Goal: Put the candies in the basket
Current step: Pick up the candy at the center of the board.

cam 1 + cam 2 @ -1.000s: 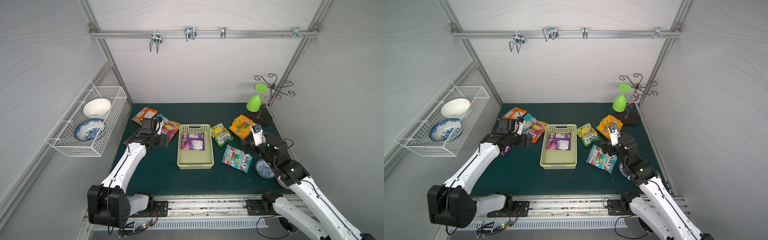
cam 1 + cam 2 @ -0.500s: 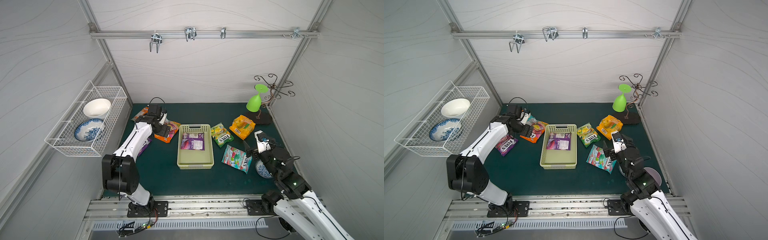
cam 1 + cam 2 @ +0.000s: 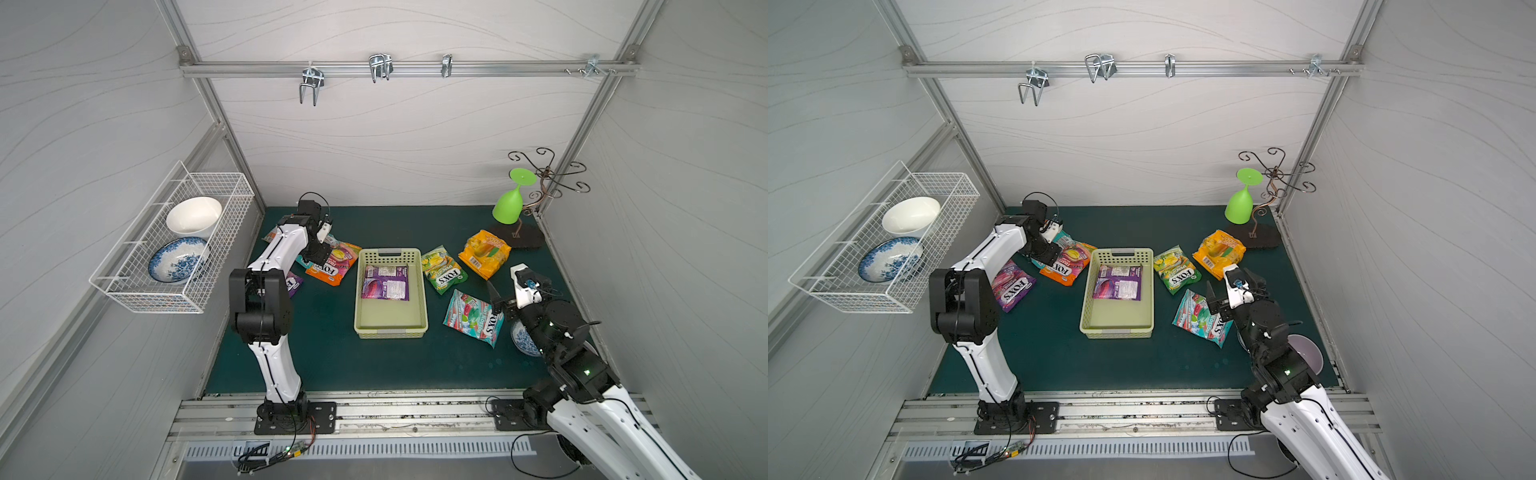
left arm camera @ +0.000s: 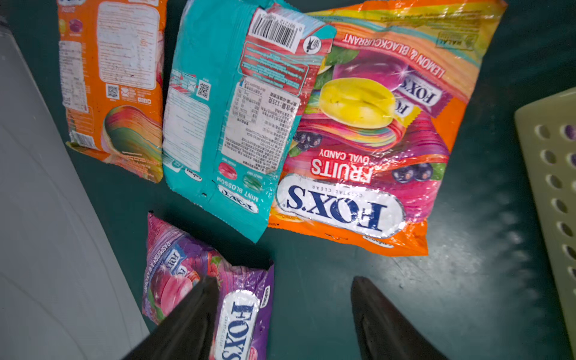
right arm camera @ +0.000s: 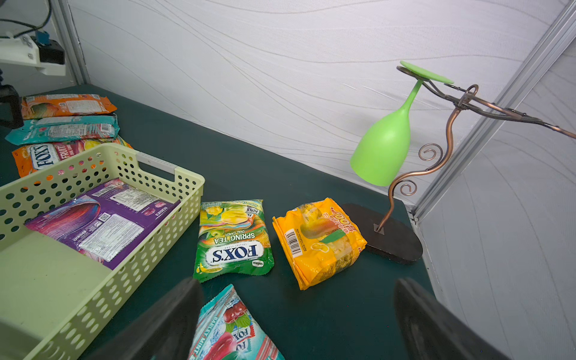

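The pale yellow-green basket (image 3: pixel 390 252) stands mid-mat with a purple candy bag (image 3: pixel 385 282) inside. Loose candies lie around it: a green bag (image 3: pixel 442 270), a yellow-orange bag (image 3: pixel 484 253) and a teal mint bag (image 3: pixel 473 318) on its right. On its left are an orange Fruits bag (image 4: pixel 358 156), a teal bag (image 4: pixel 224 109), an orange bag (image 4: pixel 109 87) and a purple bag (image 4: pixel 202 290). My left gripper (image 4: pixel 285 280) hangs open over the purple bag's edge. My right gripper (image 5: pixel 297 282) stands wide open beside the teal mint bag's corner.
A white wire basket (image 3: pixel 174 249) with two bowls hangs on the left wall. A green glass (image 3: pixel 509 203) hangs upside down on a copper stand (image 3: pixel 519 239) at the back right. A blue-patterned bowl (image 3: pixel 524 340) and a lilac bowl (image 3: pixel 1308 353) sit under the right arm.
The left arm has risen and its gripper has shifted toward the back over the left bags, jaws narrowing. The right gripper has drawn back toward the front, near the teal mint bag.
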You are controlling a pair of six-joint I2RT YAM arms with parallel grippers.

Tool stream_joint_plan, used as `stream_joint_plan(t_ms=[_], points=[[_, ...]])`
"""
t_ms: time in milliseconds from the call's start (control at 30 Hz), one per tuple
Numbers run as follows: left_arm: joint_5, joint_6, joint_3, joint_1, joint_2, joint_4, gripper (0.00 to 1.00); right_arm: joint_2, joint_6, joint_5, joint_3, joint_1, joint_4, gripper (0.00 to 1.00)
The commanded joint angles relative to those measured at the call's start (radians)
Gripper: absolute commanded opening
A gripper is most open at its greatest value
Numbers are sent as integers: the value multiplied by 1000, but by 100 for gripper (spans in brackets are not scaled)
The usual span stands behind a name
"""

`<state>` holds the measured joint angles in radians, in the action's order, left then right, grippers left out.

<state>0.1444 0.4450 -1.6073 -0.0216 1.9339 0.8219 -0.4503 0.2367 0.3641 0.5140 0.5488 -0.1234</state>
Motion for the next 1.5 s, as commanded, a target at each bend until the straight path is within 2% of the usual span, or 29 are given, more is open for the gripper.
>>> stream_joint_plan(t_ms=[0,133,267,800,900,1233,1300,1467], points=[[8,41,-87,6,51,-10,67,-1,13,3,-11,1,49,99],[19,64,-129,6,117,-29,63,5,9,-12,-12,1,46,99],[22,68,-178,7,172,-10,55,-5,15,-11,-16,-3,55,99],[50,93,-191,8,271,-73,52,7,13,-29,-23,-6,55,99],[64,103,-196,8,283,-98,45,22,12,-28,-30,-5,56,99],[106,151,-230,22,340,-132,35,8,16,-20,-34,-7,62,99],[101,158,-230,23,343,-135,30,-1,15,-30,-27,-10,57,99],[113,154,-230,23,335,-136,0,8,15,-26,-34,-9,63,99]])
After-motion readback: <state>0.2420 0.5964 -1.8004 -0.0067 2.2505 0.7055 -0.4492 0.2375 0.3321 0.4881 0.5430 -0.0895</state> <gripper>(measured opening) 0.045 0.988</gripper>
